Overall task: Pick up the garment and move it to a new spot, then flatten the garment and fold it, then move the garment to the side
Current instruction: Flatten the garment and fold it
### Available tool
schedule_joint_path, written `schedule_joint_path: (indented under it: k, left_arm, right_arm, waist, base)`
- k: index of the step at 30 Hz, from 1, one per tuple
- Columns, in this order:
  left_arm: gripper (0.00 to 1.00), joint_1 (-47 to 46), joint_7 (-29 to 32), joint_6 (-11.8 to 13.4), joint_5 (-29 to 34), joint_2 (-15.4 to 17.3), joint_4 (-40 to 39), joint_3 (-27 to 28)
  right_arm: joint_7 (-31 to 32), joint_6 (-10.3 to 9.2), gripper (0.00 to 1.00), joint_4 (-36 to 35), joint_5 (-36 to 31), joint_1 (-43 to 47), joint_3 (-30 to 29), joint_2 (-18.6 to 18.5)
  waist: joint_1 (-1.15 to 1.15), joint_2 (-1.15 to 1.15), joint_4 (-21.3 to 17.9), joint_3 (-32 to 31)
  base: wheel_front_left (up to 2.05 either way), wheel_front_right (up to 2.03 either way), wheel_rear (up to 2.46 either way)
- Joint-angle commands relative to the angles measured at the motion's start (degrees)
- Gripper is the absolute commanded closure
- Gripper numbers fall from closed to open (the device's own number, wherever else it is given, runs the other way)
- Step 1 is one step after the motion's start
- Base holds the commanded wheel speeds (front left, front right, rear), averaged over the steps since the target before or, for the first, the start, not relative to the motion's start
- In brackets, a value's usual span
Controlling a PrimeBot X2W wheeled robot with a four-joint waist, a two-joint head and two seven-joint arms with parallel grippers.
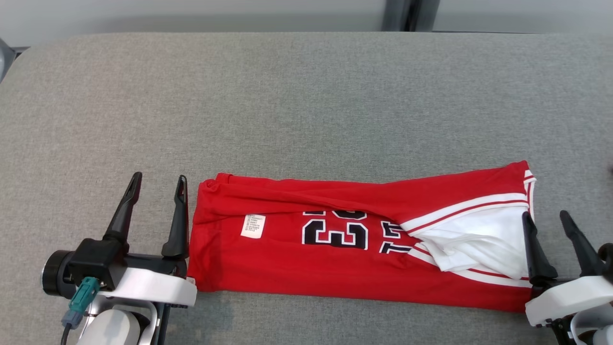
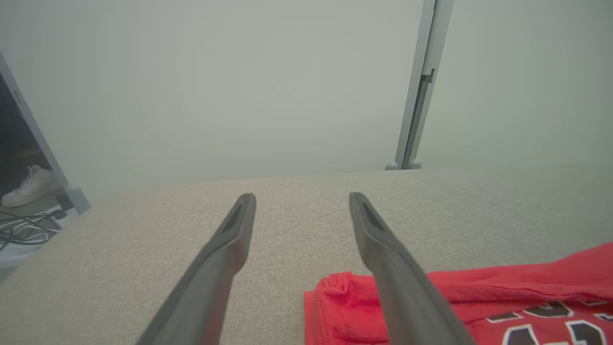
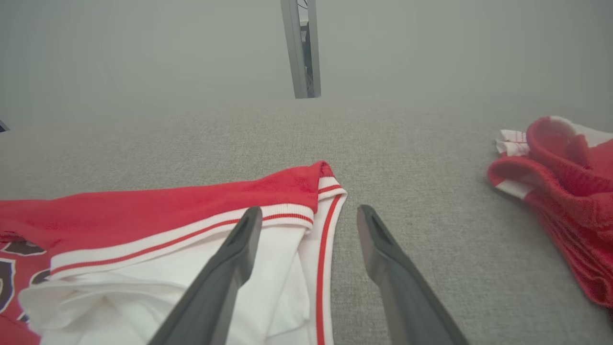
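Observation:
The garment is a red jersey with black-and-white numerals and white trim, folded into a long strip across the near part of the grey table. My left gripper stands open just off the strip's left end, one finger over the red edge. My right gripper is open at the strip's right end, with its left finger above the white-trimmed part and the other over bare table. Neither holds anything.
A second red-and-white bundle of cloth lies to the right in the right wrist view. The grey padded table stretches far behind the jersey. A white shoe and cables are on the floor off the table's left.

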Motion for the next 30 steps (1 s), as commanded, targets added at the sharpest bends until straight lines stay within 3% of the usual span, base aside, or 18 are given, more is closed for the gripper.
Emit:
schedule_joint_path:
  k: [1,12,13,14,15,16,21,30]
  left_arm:
    - [0.0,-0.98,-0.2,-0.42,0.56,-0.16,0.32,-0.09]
    - [0.0,-2.33,-0.2,-1.43,1.26,-1.31,1.26,-0.06]
    - [0.0,-2.36,-0.2,-1.54,1.28,-1.42,1.32,0.01]
    - [0.0,-2.36,-0.2,-1.54,1.28,-1.42,1.32,0.01]
    - [0.0,-2.36,-0.2,-1.48,1.35,-1.44,1.4,0.12]
    - [0.0,-2.41,-0.2,-1.5,1.42,-1.46,1.49,0.22]
    - [0.0,-2.54,-0.2,-1.6,1.56,-1.56,1.36,0.92]
    - [0.0,-2.49,-0.2,-1.73,2.06,-1.48,0.86,1.91]
  right_arm:
    - [-0.12,0.0,0.0,2.09,0.8,-1.12,0.39,-0.37]
    - [1.44,0.0,0.0,14.86,7.61,-2.72,8.48,-0.67]
    - [1.64,0.01,0.09,15.4,8.64,-2.81,9.6,-0.51]
    - [1.64,0.01,0.09,15.4,8.64,-2.81,9.6,-0.51]
    - [1.81,0.07,0.59,15.9,9.35,-2.81,10.46,-0.62]
    - [1.56,0.06,1.0,16.18,10.14,-2.85,10.92,-0.76]
    - [-1.2,-0.15,1.0,16.35,12.46,-3.72,10.77,-3.52]
    - [-5.58,-0.05,1.0,13.35,13.15,-4.16,1.99,-9.08]
  waist:
    - [0.0,0.0,0.51,0.46]
    - [0.0,0.0,1.27,1.99]
    - [0.0,0.0,1.16,2.06]
    - [0.0,0.0,1.16,2.06]
    - [0.0,0.0,1.01,2.11]
    - [0.0,0.0,0.87,2.17]
    - [0.0,0.0,-0.05,2.3]
    - [0.0,0.0,-1.93,2.11]
  base:
    - [0.0,0.0,0.0]
    - [0.0,0.0,0.0]
    - [0.0,0.0,0.0]
    - [0.0,0.0,0.0]
    - [0.0,0.0,0.0]
    - [0.0,0.0,0.0]
    - [0.0,0.0,0.0]
    - [0.0,0.0,0.0]
